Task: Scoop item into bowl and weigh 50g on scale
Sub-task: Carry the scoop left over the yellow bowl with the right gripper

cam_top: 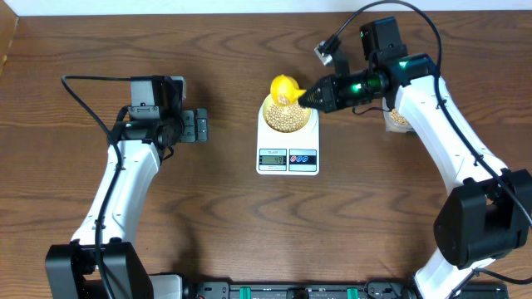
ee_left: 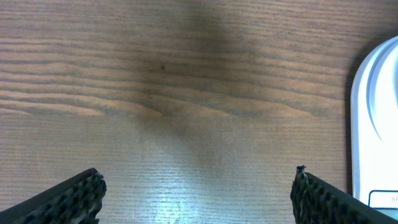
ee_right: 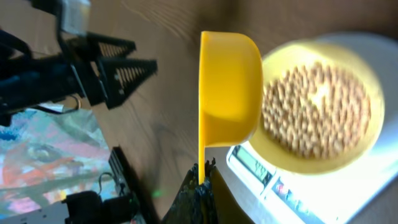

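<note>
Yellow scoop [ee_right: 227, 87], clenched in right pincer [ee_right: 200, 179], sideways at rim of bowl [ee_right: 311, 165] of beans [ee_right: 314, 109] on scale [cam_top: 288, 158], centre frame; left pincer [ee_left: 196, 186] released, over wood surface [ee_left: 186, 93].

The left arm [cam_top: 123, 178] and right arm [cam_top: 445, 133] have white shells and black joints, with looping black cables [cam_top: 100, 78]. The left gripper [ee_left: 198, 186] has ribbed black fingers [ee_left: 68, 199].

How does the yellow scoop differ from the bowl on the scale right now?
The scoop is bright yellow with a handle; the bowl is paler and handleless. The scoop hangs tipped on its side in the shut right gripper, while the bowl sits upright on the scale. The bowl holds beans; the scoop's contents cannot be told. Both are round.
</note>
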Controlling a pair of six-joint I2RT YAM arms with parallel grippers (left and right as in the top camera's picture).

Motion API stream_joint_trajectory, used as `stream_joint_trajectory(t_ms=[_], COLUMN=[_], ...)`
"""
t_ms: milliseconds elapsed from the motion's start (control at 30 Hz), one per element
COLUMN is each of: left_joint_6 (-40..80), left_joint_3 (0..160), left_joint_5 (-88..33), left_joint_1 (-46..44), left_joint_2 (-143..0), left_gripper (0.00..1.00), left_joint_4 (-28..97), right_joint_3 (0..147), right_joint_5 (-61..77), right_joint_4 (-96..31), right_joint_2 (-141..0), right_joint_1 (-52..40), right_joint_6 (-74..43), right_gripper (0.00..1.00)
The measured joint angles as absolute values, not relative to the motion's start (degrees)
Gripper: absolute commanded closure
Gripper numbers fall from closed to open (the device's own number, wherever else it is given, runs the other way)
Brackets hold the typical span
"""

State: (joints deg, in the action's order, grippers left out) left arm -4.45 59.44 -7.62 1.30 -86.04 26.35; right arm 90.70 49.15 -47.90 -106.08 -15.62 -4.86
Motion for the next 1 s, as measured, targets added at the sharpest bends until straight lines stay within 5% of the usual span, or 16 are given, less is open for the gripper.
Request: stream_joint_trajectory(t_ms=[1000], left_joint_6=[-4.45], left_joint_3=[59.44], left_joint_5=[-7.64], left_joint_1=[1.30], left_joint_2=[-86.02], left_gripper=[0.02], left_joint_4=[26.35], right_joint_3=[93.08], right_joint_5=[25.82], right_joint_4=[-49.06], right_joint_2=[-101.12], right_joint_1=[-19.42], right_joint_6=[2.35], right_gripper=[0.99])
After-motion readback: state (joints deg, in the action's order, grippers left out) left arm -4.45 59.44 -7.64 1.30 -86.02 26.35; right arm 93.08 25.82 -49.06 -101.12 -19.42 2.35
